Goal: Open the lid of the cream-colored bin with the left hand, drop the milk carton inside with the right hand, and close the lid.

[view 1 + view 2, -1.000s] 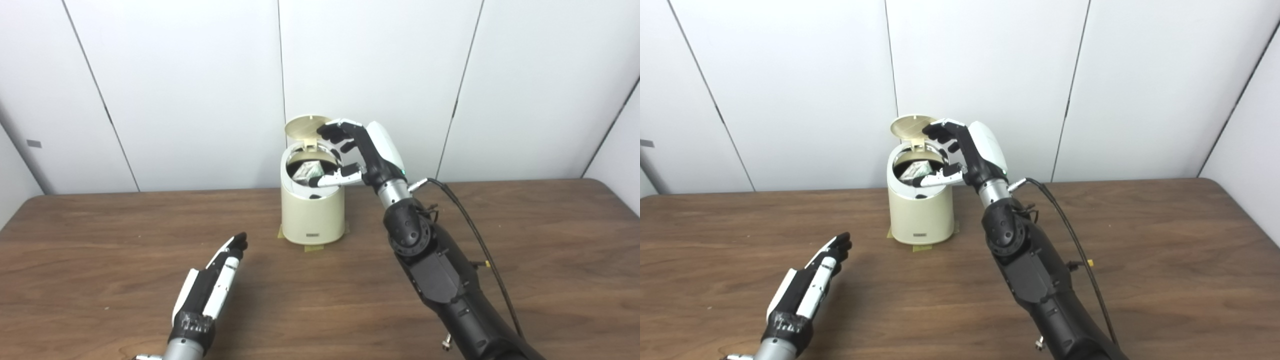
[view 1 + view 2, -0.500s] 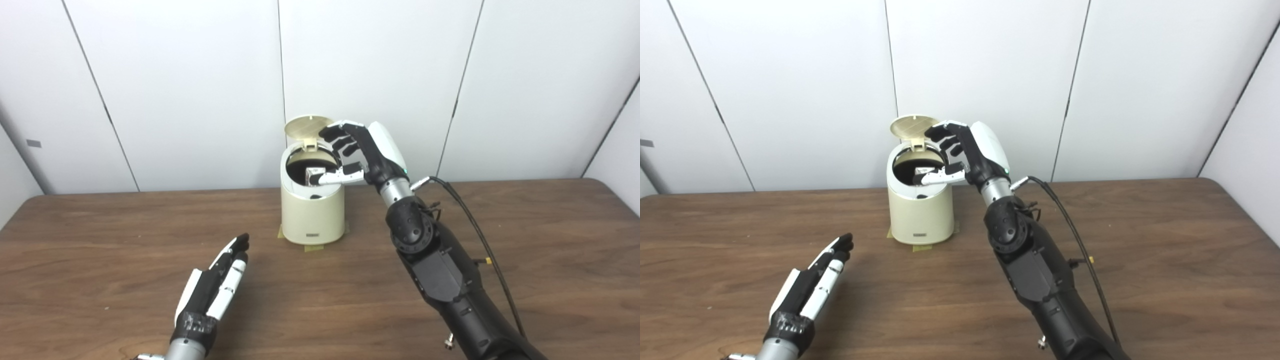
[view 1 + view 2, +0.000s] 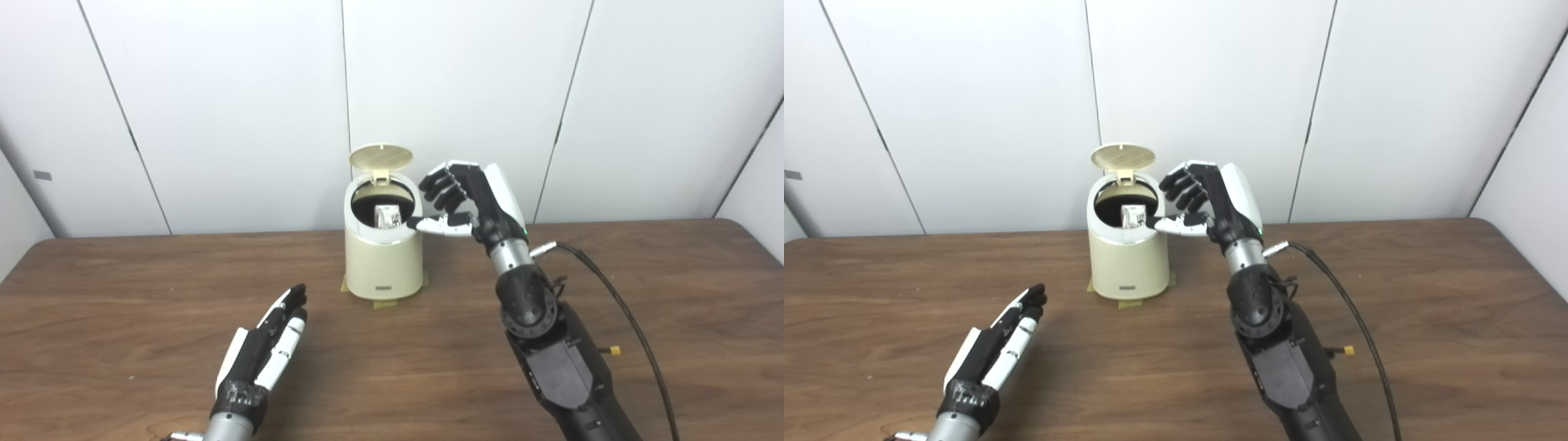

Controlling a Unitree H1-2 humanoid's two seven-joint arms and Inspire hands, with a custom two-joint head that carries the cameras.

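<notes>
Near the front edge of the brown wooden table (image 3: 122, 294) you can see your left hand (image 3: 263, 352), flat and empty with its fingers stretched out, well apart from the bin. Farther back, near the middle of the far edge, stands the round cream-colored plastic bin (image 3: 383, 260) with its round lid (image 3: 380, 157) tipped up and open, and the small white milk carton (image 3: 387, 216) sits inside the dark opening. Your right hand (image 3: 468, 199) is up just beside the bin's right rim, fingers spread apart and holding nothing.
</notes>
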